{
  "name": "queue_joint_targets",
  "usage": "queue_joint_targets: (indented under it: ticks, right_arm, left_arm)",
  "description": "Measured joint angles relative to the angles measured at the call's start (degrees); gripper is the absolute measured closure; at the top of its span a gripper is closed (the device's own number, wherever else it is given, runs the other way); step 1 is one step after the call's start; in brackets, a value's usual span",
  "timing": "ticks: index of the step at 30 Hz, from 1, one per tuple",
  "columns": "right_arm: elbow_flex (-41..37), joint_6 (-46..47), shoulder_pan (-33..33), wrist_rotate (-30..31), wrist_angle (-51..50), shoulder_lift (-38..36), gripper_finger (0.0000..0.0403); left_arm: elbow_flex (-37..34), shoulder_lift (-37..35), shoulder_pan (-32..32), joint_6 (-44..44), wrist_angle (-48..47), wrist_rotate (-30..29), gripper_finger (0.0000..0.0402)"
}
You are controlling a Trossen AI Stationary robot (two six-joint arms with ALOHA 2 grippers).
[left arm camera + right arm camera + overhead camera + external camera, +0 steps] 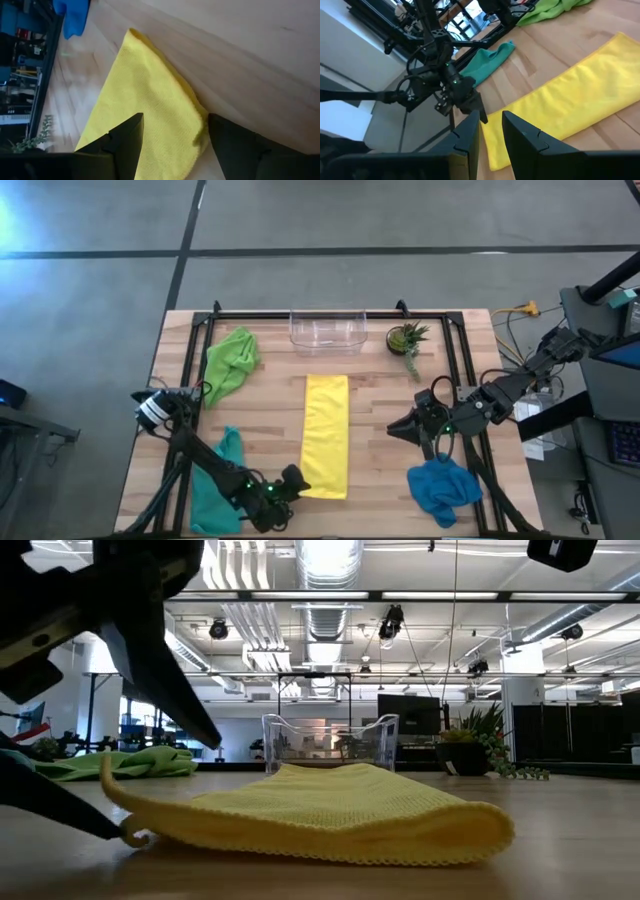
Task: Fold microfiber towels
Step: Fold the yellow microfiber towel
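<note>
The yellow towel (326, 435) lies in the middle of the table, folded into a long strip that runs from near to far. My left gripper (298, 480) is open at the strip's near left corner (165, 115), one finger on each side of it. My right gripper (397, 427) hovers empty to the right of the strip, its fingers a narrow gap apart (491, 127). The lime green towel (232, 360) lies bunched at the far left. The teal towel (215, 480) lies at the near left. The blue towel (443, 485) lies at the near right. My left gripper comes in low from the table's near left. Its lower finger (70, 810) lies along the table, its tip at the curled edge (132, 834) of the yellow towel's near left corner. That corner (108, 775) curls up above it. The upper finger (170, 675) stands clear above.
A clear plastic bin (328, 330) stands at the far edge. A small potted plant (407, 340) stands to its right. Black frame rails (200, 370) run along the table's left, right and far sides. Bare wood shows between the yellow strip and my right gripper.
</note>
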Motion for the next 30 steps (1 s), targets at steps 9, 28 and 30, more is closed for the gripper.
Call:
queue_joint_targets:
  ticks: [9, 28, 30]
  right_arm:
    - [0.0, 0.3, 0.5, 0.0, 0.1, 0.0, 0.0323]
    - [0.0, 0.3, 0.6, 0.0, 0.0, 0.0, 0.0323]
    - [0.0, 0.3, 0.6, 0.0, -0.1, 0.0, 0.0323]
  left_arm:
    - [0.7, 0.0, 1.1, 0.3, -2.1, 6.5, 0.0194]
    - [1.1, 0.0, 1.1, -7.8, -7.6, 8.7, 0.0287]
    - [1.1, 0.0, 1.1, -7.8, -7.6, 8.8, 0.0299]
